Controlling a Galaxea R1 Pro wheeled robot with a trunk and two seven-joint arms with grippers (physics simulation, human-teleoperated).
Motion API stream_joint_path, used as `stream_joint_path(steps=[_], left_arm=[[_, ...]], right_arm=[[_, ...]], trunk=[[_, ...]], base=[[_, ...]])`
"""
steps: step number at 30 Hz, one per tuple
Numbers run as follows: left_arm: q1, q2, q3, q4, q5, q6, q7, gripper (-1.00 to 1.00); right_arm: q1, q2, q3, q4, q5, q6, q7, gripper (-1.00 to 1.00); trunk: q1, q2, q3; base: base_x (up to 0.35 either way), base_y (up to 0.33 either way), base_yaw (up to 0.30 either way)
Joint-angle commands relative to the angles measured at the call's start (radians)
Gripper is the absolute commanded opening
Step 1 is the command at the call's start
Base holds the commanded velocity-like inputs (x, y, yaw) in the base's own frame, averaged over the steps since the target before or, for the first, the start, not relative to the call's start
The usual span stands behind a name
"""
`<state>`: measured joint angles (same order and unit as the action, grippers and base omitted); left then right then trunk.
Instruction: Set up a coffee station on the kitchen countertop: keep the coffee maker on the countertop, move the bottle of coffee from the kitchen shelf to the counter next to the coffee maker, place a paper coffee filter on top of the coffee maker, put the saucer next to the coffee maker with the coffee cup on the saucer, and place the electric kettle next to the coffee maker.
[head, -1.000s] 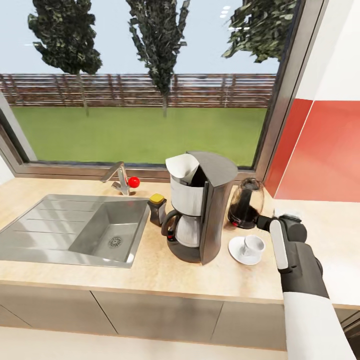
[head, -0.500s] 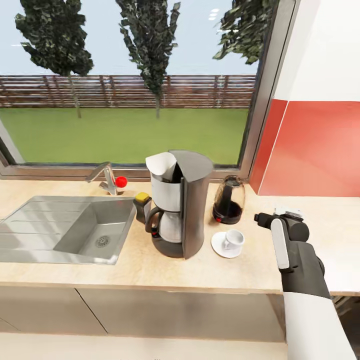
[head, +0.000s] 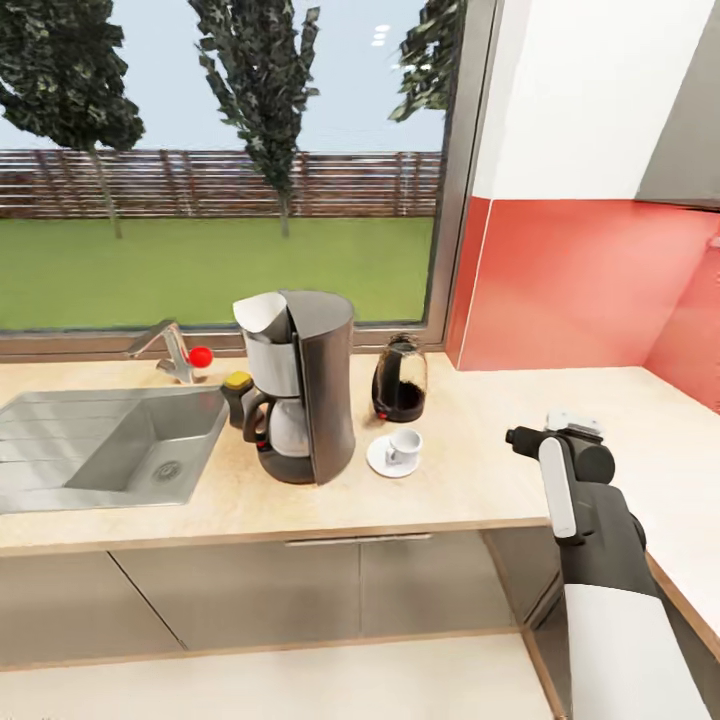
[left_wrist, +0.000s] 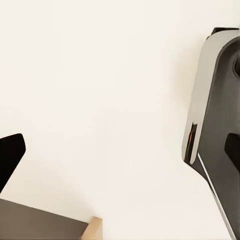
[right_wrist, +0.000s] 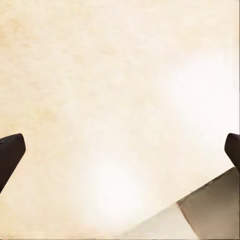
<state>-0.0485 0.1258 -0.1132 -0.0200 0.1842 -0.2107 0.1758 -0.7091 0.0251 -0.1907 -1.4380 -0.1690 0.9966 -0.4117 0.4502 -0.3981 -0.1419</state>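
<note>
coffee maker (head: 300, 385) upright — carafe facing sink (head: 100, 440)

The right arm rises from the near right, its white forearm leading into a black wrist that points away toward the far side. The right gripper (right_wrist: 120, 150) faces down with its two dark fingertips (right_wrist: 10, 152) spread wide apart, nothing between them.

The right pincer (right_wrist: 120, 150) hangs with its 2 dark fingertips (right_wrist: 10, 150) spread wide over the kitchen countertop (right_wrist: 110, 75).
</note>
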Motion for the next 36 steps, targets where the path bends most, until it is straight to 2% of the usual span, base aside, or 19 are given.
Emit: stream_joint_path(steps=[1,6,11,13,16,19,20,21,22,24,26,29,32,33,36], left_arm=[[-0.001,0.0,-0.009,0.0,0.01,-0.004,0.002,1.0],[-0.009,0.0,-0.009,-0.002,0.013,-0.005,0.002,1.0],[-0.012,0.001,-0.009,-0.047,0.014,-0.005,0.002,1.0],[-0.012,0.001,-0.01,-0.064,0.013,-0.005,0.002,1.0],[-0.013,0.001,-0.01,-0.085,0.011,-0.003,0.003,1.0],[-0.013,0.002,-0.011,-0.097,0.011,-0.003,0.006,1.0],[-0.013,0.002,-0.011,-0.098,0.01,-0.003,0.006,1.0],[-0.013,0.003,-0.011,-0.099,0.01,-0.003,0.006,1.0],[-0.013,0.003,-0.011,-0.099,0.01,-0.004,0.006,1.0],[-0.013,0.004,-0.011,-0.1,0.01,-0.004,0.007,1.0],[-0.014,0.003,-0.011,-0.101,0.009,-0.004,0.007,1.0],[-0.014,0.001,-0.011,-0.102,0.007,-0.004,0.007,1.0],[-0.014,0.001,-0.011,-0.102,0.006,-0.004,0.007,1.0],[-0.014,0.001,-0.011,-0.102,0.006,-0.004,0.007,1.0],[-0.014,0.0,-0.011,-0.102,0.005,-0.005,0.007,1.0]], right_arm=[[-0.001,0.001,0.0,0.0,-0.01,0.002,-0.009,1.0],[-0.001,0.005,0.002,0.0,-0.01,0.002,-0.008,1.0],[0.005,0.006,0.012,0.005,-0.011,-0.004,-0.005,1.0],[0.01,0.006,0.033,0.013,-0.011,-0.031,-0.004,1.0],[0.019,0.006,0.077,0.049,-0.011,-0.166,-0.004,1.0],[0.045,0.005,0.145,0.132,-0.007,-0.424,-0.004,1.0],[0.051,0.005,0.154,0.148,-0.006,-0.469,-0.004,1.0],[0.064,0.004,0.169,0.183,-0.004,-0.562,-0.004,1.0],[0.072,0.004,0.174,0.202,-0.003,-0.609,-0.004,1.0],[0.106,0.004,0.188,0.295,0.013,-0.81,-0.005,1.0],[0.127,0.004,0.193,0.43,0.054,-1.049,-0.005,1.0],[0.138,0.006,0.196,0.684,0.118,-1.435,-0.006,1.0],[0.141,0.008,0.197,0.905,0.143,-1.769,-0.008,1.0],[0.141,0.009,0.197,0.969,0.147,-1.86,-0.007,1.0],[0.143,0.025,0.196,1.124,0.152,-2.027,-0.008,1.0]], trunk=[[0.0,-0.002,-0.002],[0.0,-0.002,-0.002],[0.0,-0.002,-0.002],[0.0,-0.002,-0.002],[0.0,-0.002,-0.002],[0.0,-0.002,-0.002],[0.0,-0.002,-0.002],[0.0,-0.002,-0.002],[0.0,-0.002,-0.002],[0.0,-0.002,-0.002],[0.0,-0.002,-0.002],[0.0,-0.002,-0.002],[0.0,-0.002,-0.002],[0.0,-0.002,-0.002],[0.0,-0.002,-0.002]], base=[[-0.321,-0.045,-0.015],[-0.333,0.009,-0.005],[-0.338,0.086,-0.001],[-0.336,0.099,0.0],[-0.213,0.069,0.0],[-0.068,0.022,0.0],[-0.033,0.011,0.0],[-0.021,0.007,0.0],[-0.017,0.005,0.0],[-0.009,0.003,0.0],[-0.004,0.001,0.0],[-0.001,0.0,0.0],[0.0,0.0,0.0],[0.0,0.0,0.0],[0.0,0.0,0.0]])
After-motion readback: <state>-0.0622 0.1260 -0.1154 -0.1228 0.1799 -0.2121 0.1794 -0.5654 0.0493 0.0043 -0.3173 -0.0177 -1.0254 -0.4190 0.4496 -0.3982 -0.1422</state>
